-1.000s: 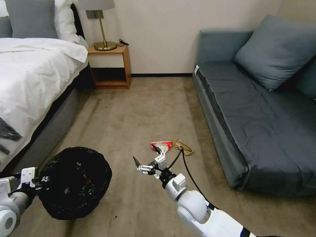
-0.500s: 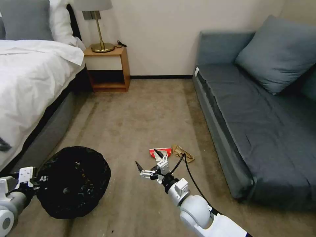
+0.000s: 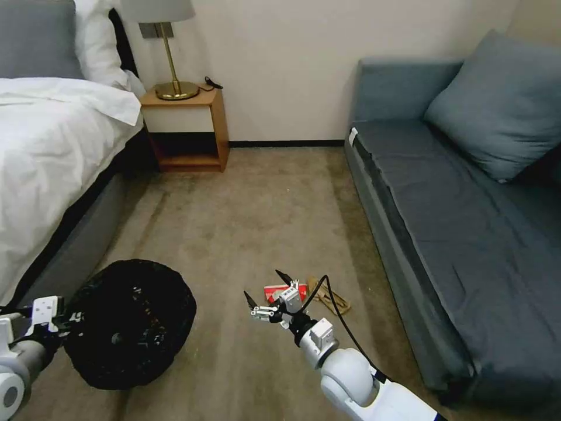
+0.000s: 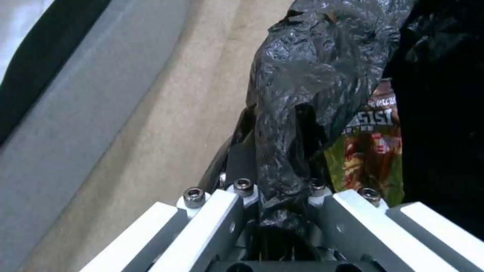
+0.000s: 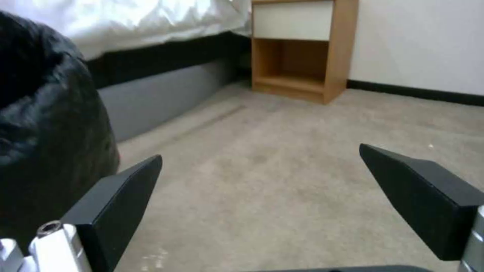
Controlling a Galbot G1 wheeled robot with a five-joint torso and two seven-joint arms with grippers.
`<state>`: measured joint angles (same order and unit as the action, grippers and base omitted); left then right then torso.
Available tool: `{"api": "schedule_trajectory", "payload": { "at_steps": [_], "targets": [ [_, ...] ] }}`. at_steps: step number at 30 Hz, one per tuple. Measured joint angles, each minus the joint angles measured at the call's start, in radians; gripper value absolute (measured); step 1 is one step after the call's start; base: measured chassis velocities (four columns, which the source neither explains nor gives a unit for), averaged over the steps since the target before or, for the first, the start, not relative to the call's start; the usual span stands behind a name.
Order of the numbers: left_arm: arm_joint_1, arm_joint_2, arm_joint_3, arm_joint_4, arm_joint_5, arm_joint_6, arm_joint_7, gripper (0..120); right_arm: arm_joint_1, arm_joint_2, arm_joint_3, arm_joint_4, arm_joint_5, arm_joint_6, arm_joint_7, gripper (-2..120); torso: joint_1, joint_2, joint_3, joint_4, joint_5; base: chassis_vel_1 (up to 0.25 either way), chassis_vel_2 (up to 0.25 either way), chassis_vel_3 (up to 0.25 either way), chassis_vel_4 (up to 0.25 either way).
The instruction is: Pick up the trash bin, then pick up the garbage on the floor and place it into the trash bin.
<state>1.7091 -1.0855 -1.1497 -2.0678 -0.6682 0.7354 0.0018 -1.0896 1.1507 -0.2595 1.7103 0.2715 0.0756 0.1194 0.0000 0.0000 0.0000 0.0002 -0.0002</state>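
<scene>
The trash bin, lined with a crinkled black bag, is tipped at the lower left with its mouth facing me. My left gripper is shut on its rim; in the left wrist view the gripper pinches the black bag. A yellow-green snack wrapper lies inside the bin. On the carpet lie two pieces of garbage: a red-and-white packet and tan crumpled paper. My right gripper hovers open just short of the packet; its fingers are spread wide over bare carpet.
A bed runs along the left and a grey sofa along the right. A wooden nightstand with a lamp stands at the far wall. Carpet lies open between them.
The whole view has shifted: the camera moved forward, so the garbage sits lower and closer. The open right gripper now overlaps the red-and-white packet. The left gripper still holds the bin.
</scene>
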Motion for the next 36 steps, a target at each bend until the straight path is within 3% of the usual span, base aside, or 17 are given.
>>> {"api": "schedule_trajectory", "payload": {
  "at_steps": [6, 8, 10, 19, 30, 36],
  "targets": [
    [0.007, 0.004, -0.019, 0.008, -0.006, 0.0, 0.001, 3, 0.002, -0.001, 0.015, -0.019, -0.018, -0.088, 0.017, 100, 0.0, 0.0, 0.0, -0.0002, 0.0004, -0.145, 0.141, 0.145, -0.159],
    [0.009, 0.001, -0.021, 0.013, -0.006, 0.0, 0.001, 3, 0.004, -0.014, 0.035, -0.036, -0.019, -0.186, 0.023, 100, 0.0, 0.0, 0.0, -0.0002, 0.0002, -0.075, 0.118, 0.093, -0.076],
    [0.009, 0.0, -0.021, 0.013, -0.006, 0.0, 0.002, 3, 0.006, -0.019, 0.044, -0.045, -0.017, -0.209, 0.024, 100, 0.0, 0.0, 0.0, -0.0002, 0.0003, -0.064, 0.107, 0.076, -0.049],
    [0.006, -0.01, -0.017, 0.022, -0.005, 0.0, 0.003, 3, 0.024, -0.054, 0.145, -0.181, 0.073, -0.375, -0.049, 100, 0.0, 0.0, 0.0, -0.0002, 0.0002, 0.0, 0.0, 0.0, 0.0],
    [0.012, -0.009, -0.018, 0.022, -0.004, 0.0, 0.004, 3, 0.062, -0.032, 0.18, -0.361, 0.079, -0.374, -0.123, 99, 0.0, 0.0, 0.0, -0.0002, 0.0003, 0.0, 0.0, 0.0, 0.0],
    [0.018, -0.005, -0.023, 0.022, -0.005, 0.0, 0.005, 3, 0.086, -0.011, 0.18, -0.447, 0.062, -0.351, -0.14, 77, 0.0, 0.0, 0.0, -0.0001, 0.0003, 0.0, 0.0, 0.0, 0.0]
  ]
}}
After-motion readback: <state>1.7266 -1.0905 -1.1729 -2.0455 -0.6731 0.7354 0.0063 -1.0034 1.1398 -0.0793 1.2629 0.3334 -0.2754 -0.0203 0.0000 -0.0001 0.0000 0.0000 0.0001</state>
